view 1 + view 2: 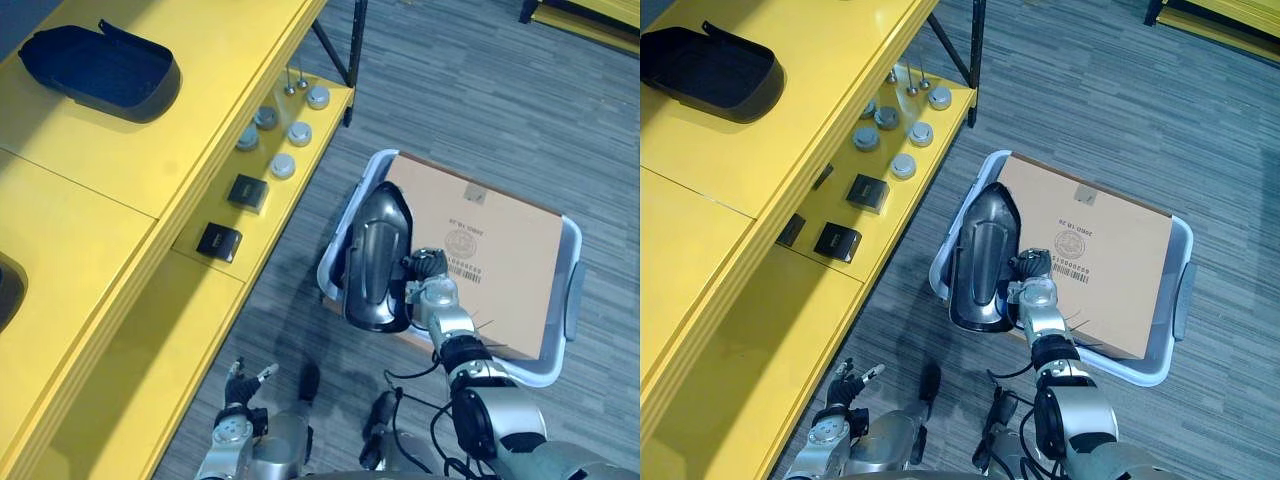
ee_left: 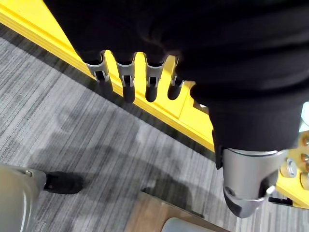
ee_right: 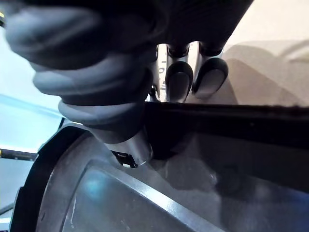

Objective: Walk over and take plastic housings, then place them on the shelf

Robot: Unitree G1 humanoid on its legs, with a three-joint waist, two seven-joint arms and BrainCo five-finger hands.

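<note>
A dark glossy plastic housing stands tilted on edge over the left rim of a pale bin on the floor. My right hand grips its right edge; in the right wrist view the thumb and fingers pinch the housing's rim. A second black housing lies on the top of the yellow shelf, at the far left. My left hand hangs low beside the shelf's front edge, its fingers straight and holding nothing.
A brown cardboard sheet covers most of the bin. The lower shelf level carries several round silver discs and at least four small black boxes. A black shelf post stands at the far corner. Grey carpet surrounds the bin.
</note>
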